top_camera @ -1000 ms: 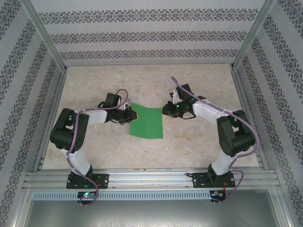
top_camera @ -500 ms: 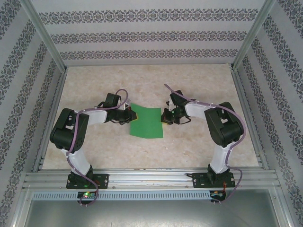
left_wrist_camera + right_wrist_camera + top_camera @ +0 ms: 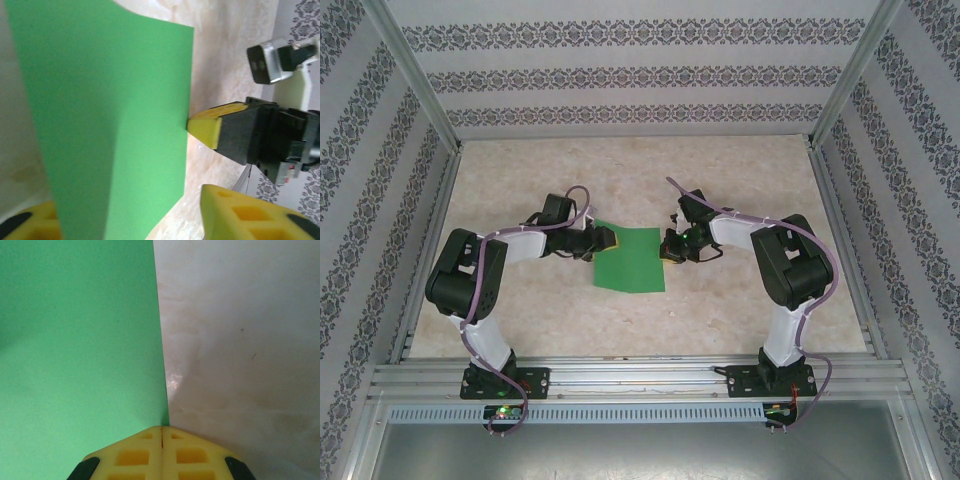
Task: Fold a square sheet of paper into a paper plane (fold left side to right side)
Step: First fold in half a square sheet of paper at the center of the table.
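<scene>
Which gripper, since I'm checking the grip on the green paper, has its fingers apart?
The left gripper: its fingers stand apart with the green paper between them, while the right gripper has its fingers pressed together at the paper's right edge.

It was a robot test cell in a lab: a beige stone-look bench [image 3: 740, 300] boxed in by wallpapered panels [image 3: 620, 75], framed with aluminium rails [image 3: 640, 375], a left arm [image 3: 470, 285] and right arm [image 3: 800, 275] bolted at its near edge.
</scene>
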Controlling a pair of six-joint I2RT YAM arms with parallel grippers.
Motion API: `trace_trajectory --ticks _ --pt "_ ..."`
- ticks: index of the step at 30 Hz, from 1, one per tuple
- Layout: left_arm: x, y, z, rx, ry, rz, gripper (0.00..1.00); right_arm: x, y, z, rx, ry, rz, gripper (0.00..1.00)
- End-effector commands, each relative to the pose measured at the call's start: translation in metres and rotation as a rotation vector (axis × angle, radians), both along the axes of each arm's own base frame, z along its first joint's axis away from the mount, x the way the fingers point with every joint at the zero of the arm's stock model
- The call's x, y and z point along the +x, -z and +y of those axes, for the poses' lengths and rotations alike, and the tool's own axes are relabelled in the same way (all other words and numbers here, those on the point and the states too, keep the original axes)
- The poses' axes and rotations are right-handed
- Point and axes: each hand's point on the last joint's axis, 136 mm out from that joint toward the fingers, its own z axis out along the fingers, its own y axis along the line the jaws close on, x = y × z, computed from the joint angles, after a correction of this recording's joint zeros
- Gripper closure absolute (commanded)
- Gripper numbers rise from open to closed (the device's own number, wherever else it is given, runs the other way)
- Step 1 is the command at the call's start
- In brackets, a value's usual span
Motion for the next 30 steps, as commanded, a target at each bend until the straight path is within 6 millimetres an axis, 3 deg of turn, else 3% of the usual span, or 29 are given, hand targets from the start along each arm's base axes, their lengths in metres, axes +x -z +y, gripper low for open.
trace_trajectory --ticks 1,7,15,20,30 --pt "0.007 -0.034 -0.017 -0.085 0.023 -0.057 0.47 -0.011 0.022 -0.008 -0.083 -0.010 0.048 1.00" --pt "0.006 -0.044 -0.036 -0.122 0.051 -0.070 0.42 -0.012 0.025 -0.009 -0.090 -0.014 0.056 1.00" --pt "0.002 -0.029 -0.058 -0.106 0.092 -0.050 0.41 -0.011 0.022 -0.006 -0.081 -0.021 0.041 1.00" --pt "0.006 -0.019 -0.062 -0.086 0.081 -0.045 0.41 -0.009 0.019 -0.004 -0.066 -0.021 0.028 1.00" --pt "0.009 -0.002 -0.058 -0.038 0.048 -0.025 0.54 -0.006 0.012 -0.001 -0.048 -0.021 0.013 1.00"
